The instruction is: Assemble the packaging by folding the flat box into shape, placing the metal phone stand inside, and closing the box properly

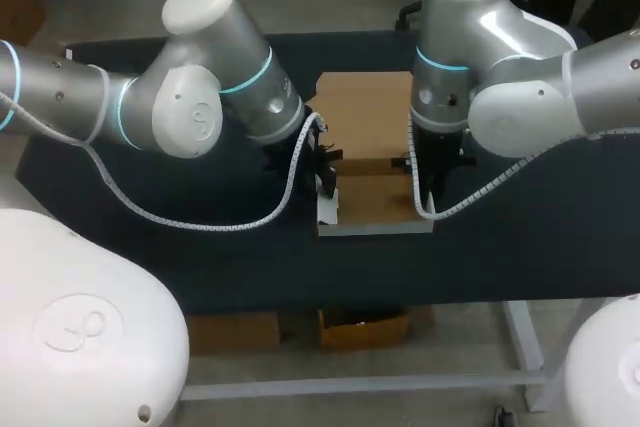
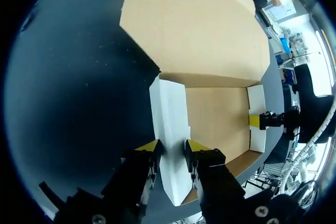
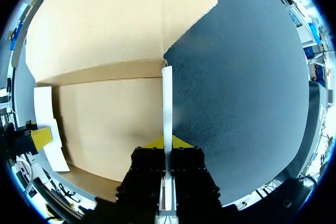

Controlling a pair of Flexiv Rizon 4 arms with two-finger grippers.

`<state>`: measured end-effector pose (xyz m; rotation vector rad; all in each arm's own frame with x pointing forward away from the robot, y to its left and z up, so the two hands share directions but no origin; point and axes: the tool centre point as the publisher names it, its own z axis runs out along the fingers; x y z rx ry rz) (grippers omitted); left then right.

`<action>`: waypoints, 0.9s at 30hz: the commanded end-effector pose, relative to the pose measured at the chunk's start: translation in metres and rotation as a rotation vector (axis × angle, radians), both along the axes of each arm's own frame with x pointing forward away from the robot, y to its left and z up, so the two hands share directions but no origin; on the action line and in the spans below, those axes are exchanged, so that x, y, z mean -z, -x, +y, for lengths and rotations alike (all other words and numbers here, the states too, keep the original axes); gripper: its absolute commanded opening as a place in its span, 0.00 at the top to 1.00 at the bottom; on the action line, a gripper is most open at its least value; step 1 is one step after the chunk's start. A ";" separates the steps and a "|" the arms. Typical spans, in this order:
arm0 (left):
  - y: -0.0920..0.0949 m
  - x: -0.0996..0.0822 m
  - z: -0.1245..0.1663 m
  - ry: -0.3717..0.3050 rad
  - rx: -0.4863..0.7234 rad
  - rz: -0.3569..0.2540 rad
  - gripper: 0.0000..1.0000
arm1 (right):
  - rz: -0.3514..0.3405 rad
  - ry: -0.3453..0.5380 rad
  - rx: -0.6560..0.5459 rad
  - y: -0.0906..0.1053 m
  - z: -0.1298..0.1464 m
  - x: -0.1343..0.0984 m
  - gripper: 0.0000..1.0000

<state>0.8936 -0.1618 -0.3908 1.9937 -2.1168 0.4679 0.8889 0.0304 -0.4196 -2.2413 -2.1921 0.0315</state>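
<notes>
The cardboard box [image 1: 365, 107] lies opened out on the dark table, brown inside up, with its wide lid panel [image 2: 199, 24] flat at the far side. My left gripper [image 1: 325, 175] stands at the box's left edge. In the left wrist view its tips [image 2: 172, 146] straddle the raised white left side flap [image 2: 169, 114]. My right gripper [image 1: 428, 187] is at the right edge, shut on the upright right side flap [image 3: 167, 98], seen edge-on between its fingers [image 3: 167, 142]. Each wrist view shows the other gripper across the base [image 2: 262, 120] [image 3: 39, 136]. No phone stand is in view.
The table's dark cloth [image 1: 200, 257] stretches bare to the left and right of the box. The box's front wall [image 1: 375, 229] lies close to the table's near edge. White cable conduits hang from both arms beside the box.
</notes>
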 end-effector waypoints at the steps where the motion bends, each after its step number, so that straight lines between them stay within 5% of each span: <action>1: 0.000 0.004 -0.007 -0.192 -0.026 -0.013 0.70 | 0.001 0.001 0.000 0.001 0.001 0.000 1.00; 19: 0.001 0.013 -0.005 -0.324 -0.057 -0.039 0.73 | 0.001 0.001 0.000 0.001 0.001 0.000 1.00; 27: 0.000 0.012 -0.001 -0.319 -0.032 0.023 0.73 | 0.001 0.001 0.000 0.001 0.001 0.000 1.00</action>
